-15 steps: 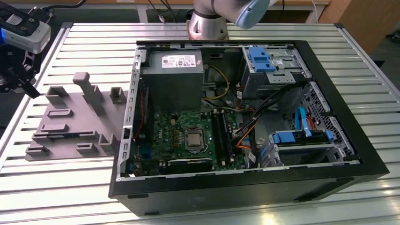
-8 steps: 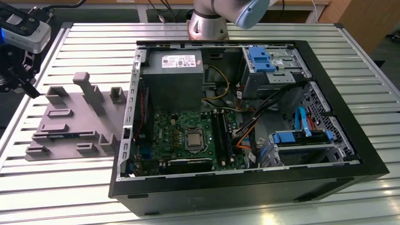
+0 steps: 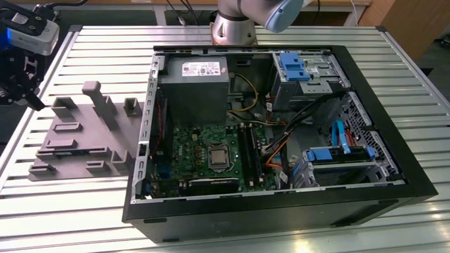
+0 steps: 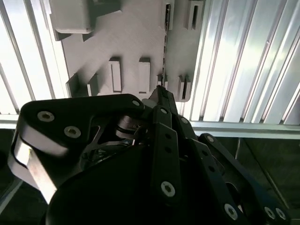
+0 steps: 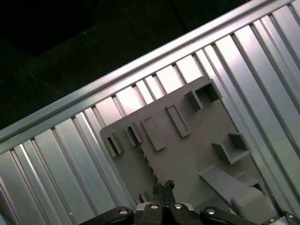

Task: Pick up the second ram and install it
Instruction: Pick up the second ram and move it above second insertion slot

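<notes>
The second ram [image 4: 165,47] stands on its long edge in the grey plastic tray [image 3: 84,134], a thin dark stick between small upright blocks; in the exterior view it is a dark line [image 3: 63,152] near the tray's front left. My gripper [image 3: 28,97] hangs above the table's edge at the exterior view's left, beside the tray and apart from the stick. Its fingertips [image 4: 161,90] come together to a point, with nothing between them. In the first wrist view the gripper [image 5: 164,186] sits over the tray [image 5: 187,145].
The open computer case [image 3: 274,211] lies to the exterior view's right of the tray. Inside are the green motherboard [image 3: 200,153] and its long black slot rails [image 3: 247,150]. Tall tray blocks [image 3: 98,100] rise at the back. The slatted metal table [image 3: 84,211] ends just under the gripper.
</notes>
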{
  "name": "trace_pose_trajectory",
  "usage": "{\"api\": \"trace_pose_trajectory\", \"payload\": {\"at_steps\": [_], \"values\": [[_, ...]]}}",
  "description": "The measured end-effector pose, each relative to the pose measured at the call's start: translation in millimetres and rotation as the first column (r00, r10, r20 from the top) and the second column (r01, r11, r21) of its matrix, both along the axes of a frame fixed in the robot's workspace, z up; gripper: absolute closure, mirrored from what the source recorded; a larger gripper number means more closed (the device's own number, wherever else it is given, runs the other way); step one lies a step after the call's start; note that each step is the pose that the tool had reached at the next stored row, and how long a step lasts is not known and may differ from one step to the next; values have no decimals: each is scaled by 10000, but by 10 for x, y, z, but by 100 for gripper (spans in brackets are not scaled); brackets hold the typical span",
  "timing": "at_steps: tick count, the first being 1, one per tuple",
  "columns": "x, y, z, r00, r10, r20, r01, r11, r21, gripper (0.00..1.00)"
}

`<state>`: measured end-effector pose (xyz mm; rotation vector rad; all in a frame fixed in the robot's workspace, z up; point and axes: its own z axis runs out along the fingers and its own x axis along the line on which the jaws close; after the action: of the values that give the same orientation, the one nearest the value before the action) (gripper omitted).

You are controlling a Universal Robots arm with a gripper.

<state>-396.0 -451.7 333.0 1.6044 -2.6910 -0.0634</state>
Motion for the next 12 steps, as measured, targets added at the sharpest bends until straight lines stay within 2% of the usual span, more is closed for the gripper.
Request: {"api": "trace_pose_trajectory", "payload": {"at_steps": [2,5,7,8,9,11,12], "values": [[0,0,-2,9994,358,-1,-358,9994,0,89],[0,0,-6,9959,907,0,-907,9959,0,89],[0,0,-7,9921,1255,0,-1255,9921,0,89],[0,0,-7,9898,1424,-1,-1424,9898,0,84],[0,0,-8,9873,1587,-1,-1587,9873,-1,84],[0,0,-10,9820,1889,0,-1889,9820,0,71],[0,0,-11,9792,2028,0,-2028,9792,0,71]]}}
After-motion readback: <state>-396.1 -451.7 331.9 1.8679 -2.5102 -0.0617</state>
